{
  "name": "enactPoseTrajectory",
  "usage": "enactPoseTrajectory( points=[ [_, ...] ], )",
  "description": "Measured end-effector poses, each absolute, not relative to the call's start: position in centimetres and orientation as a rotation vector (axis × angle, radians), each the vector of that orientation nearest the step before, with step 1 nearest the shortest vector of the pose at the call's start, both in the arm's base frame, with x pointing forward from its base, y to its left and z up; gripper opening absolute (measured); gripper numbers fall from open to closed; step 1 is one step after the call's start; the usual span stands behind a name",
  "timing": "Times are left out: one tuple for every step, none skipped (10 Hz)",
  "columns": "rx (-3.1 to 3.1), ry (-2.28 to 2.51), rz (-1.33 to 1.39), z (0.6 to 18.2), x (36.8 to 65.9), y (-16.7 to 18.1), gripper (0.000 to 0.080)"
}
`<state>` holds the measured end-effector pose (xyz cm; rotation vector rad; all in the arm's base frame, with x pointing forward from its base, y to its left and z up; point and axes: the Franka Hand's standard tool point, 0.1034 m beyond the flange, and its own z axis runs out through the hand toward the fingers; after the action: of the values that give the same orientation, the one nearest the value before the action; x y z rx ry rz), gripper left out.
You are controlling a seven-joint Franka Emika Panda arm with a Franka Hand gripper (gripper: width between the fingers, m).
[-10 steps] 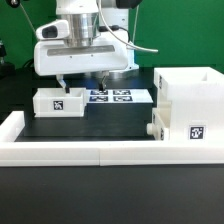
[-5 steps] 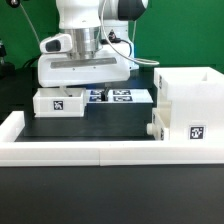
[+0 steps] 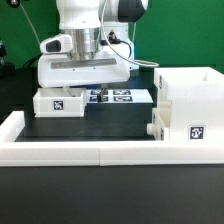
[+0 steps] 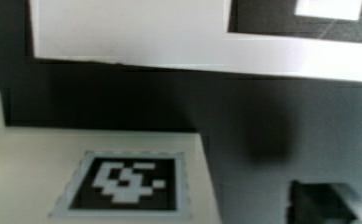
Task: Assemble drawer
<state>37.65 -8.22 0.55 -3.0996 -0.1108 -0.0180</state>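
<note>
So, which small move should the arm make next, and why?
Probably closing the jaws on the small tray. The gripper hangs low right over it, and the wrist view shows the tray's tag close below. The jaws are still open, and closing.

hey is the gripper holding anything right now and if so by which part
Not yet; the jaws are still open. In the exterior view the gripper sits low over the small tray, one fingertip showing just right of the tray. The wrist view shows no clear contact.

white tagged tray [image 3: 58, 102] well apart from upright shell [image 3: 189, 106]
</note>
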Motion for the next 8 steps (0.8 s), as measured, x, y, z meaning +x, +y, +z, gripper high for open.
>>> enactPoseTrajectory(
  points=[
    [-3.1,-0.111,-0.018,0.55,37.65,-8.22,0.0405],
    [-3.1,-0.111,-0.018,0.55,37.65,-8.22,0.0238],
    [-3.1,-0.111,-0.018,0.55,37.65,-8.22,0.0078],
    [-3.1,-0.114,-0.02,0.58,37.72,-8.23,0.0078],
    [-3.1,-0.114,-0.021,0.59,37.74,-8.23,0.0043],
    [-3.1,-0.114,-0.021,0.59,37.75,-8.24,0.0043],
    [-3.1,-0.114,-0.021,0.59,37.75,-8.24,0.0043],
    [-3.1,-0.114,-0.021,0.59,37.75,-8.24,0.0043]
  ],
)
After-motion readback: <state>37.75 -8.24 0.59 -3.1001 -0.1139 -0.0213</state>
